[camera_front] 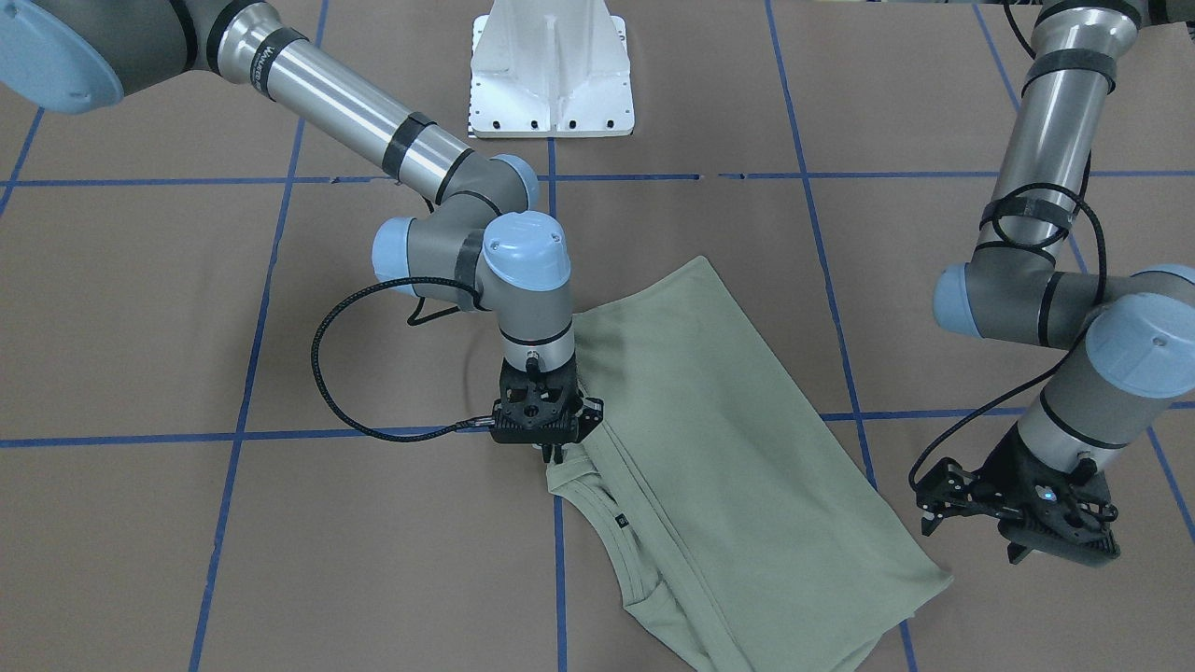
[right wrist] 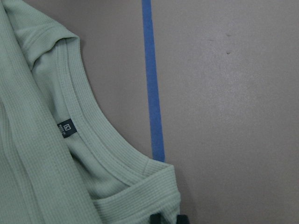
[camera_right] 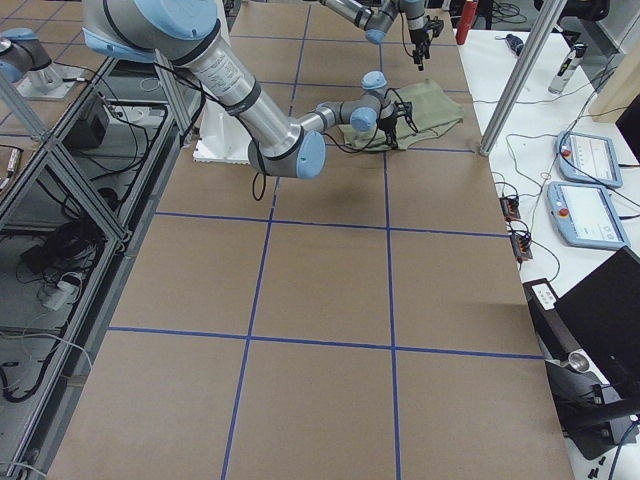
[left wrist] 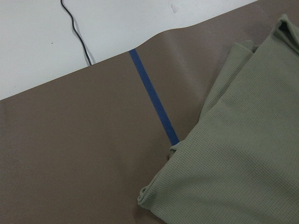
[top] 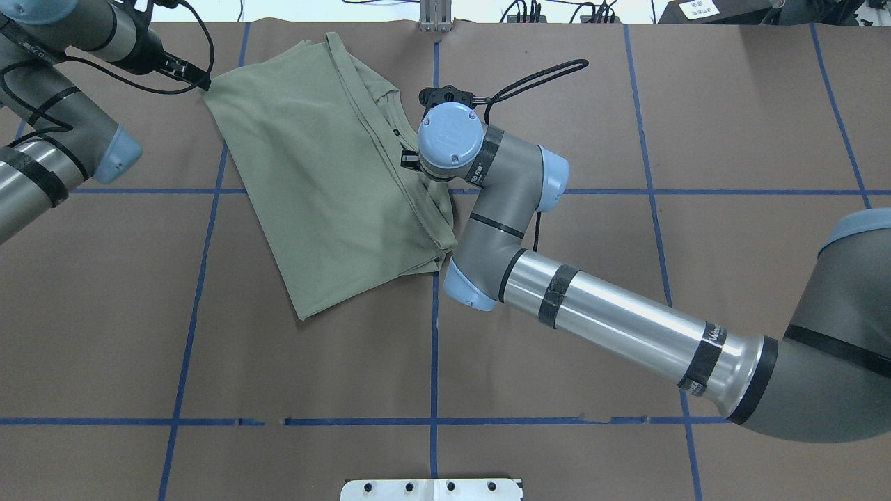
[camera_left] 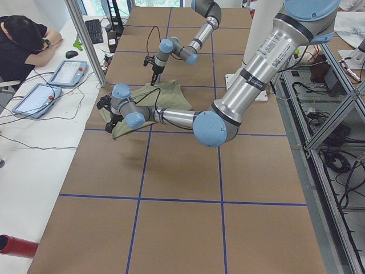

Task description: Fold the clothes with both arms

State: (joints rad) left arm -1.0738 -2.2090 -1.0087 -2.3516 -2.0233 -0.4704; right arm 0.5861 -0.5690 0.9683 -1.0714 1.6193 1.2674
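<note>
**Two-arm workcell, read outward from the robot's side.** At the near edge of the worktop (top: 626,334), on its centre line, stands the white pedestal (top: 431,489). The surface is brown paper divided into squares by blue tape (top: 434,362).

The right arm (top: 612,316) enters from the near right corner and reaches diagonally to the centre line, its wrist turned straight down. The right gripper (camera_front: 551,455) stands upright on the shirt (top: 327,188), jaws drawn narrow. In the wrist view its two fingertips (right wrist: 155,220) sit close together astride the edge of a folded shoulder beside the neckline (right wrist: 100,149), nipping the fabric.

The shirt, pale sage green, lies flat in the far half of the worktop, left of the centre line. It is folded into an oblong set at a slant. The neck opening lies on its long right-hand side, toward the far end, with the black neck label (right wrist: 66,128) showing inside.

The left arm (camera_front: 1050,159) comes in from the left edge and bends down toward the shirt's far left corner (camera_front: 934,577). The left gripper (camera_front: 927,504) hovers just beside that corner, jaws spread and holding nothing.

Beyond the far edge, a person (camera_left: 20,40) leans on a white bench beside two control tablets (camera_left: 68,71).
</note>
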